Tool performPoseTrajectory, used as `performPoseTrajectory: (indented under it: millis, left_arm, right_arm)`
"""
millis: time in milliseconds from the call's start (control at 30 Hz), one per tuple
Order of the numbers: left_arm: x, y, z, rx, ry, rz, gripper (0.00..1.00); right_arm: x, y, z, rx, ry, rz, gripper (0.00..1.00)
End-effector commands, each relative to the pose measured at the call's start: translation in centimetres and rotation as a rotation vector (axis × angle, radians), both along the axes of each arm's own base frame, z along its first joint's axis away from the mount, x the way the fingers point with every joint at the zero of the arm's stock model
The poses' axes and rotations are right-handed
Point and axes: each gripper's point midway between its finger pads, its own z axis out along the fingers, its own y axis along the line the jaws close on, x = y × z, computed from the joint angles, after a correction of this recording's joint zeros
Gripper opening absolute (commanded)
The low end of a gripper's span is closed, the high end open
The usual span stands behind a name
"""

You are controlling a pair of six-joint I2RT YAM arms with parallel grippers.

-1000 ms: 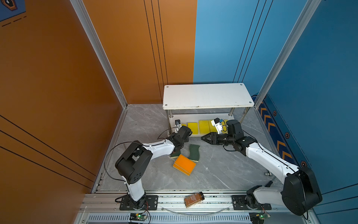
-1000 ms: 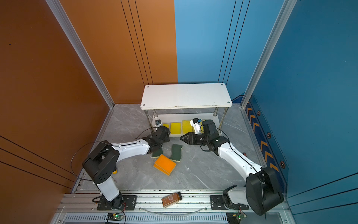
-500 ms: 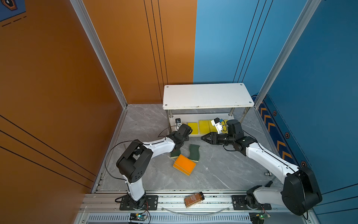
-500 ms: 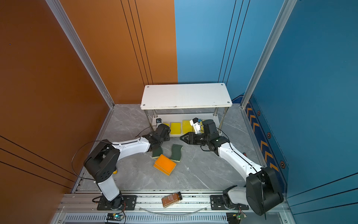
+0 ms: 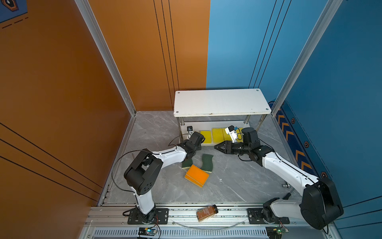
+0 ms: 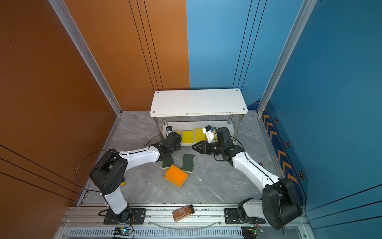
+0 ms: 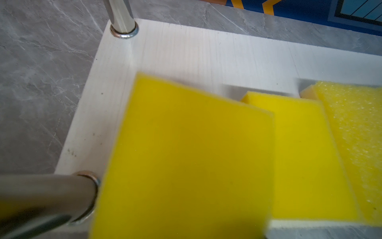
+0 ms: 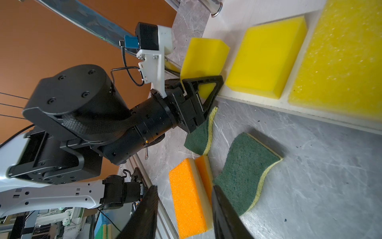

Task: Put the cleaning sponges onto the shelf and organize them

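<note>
Yellow sponges (image 8: 266, 55): three countable in a row along the front edge of the lower board (image 7: 186, 51) of the shelf (image 5: 221, 101). Both top views show more yellow behind the right arm's camera, count unclear. Two green wavy sponges (image 5: 207, 163), one partly under the left arm, and two orange-topped sponges (image 5: 197, 174), stacked askew, lie on the grey floor (image 5: 237, 182) just in front of the shelf. One brown bottle (image 5: 206, 213) lies on the front rail.

Shelf: two white boards on chrome posts (image 7: 122, 16).

Left gripper (image 8: 215, 87) is clamped on the leftmost yellow sponge (image 8: 204, 55), which sits tilted at the board's front left corner. Right gripper (image 5: 216, 147) is empty, jaws slightly parted, near the green pair.

Only the right wrist view shows the grip and separates the orange pair. The left wrist view shows the pores of the coarse yellow sponge (image 7: 355, 134). The bottle appears in the top views only.
</note>
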Motion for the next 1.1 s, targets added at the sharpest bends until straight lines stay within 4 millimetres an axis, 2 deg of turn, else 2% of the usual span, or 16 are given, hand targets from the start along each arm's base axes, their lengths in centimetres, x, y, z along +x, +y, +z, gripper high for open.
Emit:
performPoseTrajectory:
  millis: [0, 467, 1067]
  left_arm:
    - [-0.43, 0.67, -1.39, 0.039, 0.066, -0.01, 0.55]
    - [-0.56, 0.72, -1.7, 0.042, 0.08, -0.017, 0.55]
    - [-0.98, 1.15, -1.39, 0.051, 0.079, -0.016, 0.61]
  right_arm:
    - [0.24, 0.13, -0.11, 0.018, 0.003, 0.004, 0.42]
    - [0.18, 0.08, -0.29, 0.017, 0.006, 0.003, 0.42]
    - [0.28, 0.14, -0.31, 0.025, 0.01, -0.002, 0.44]
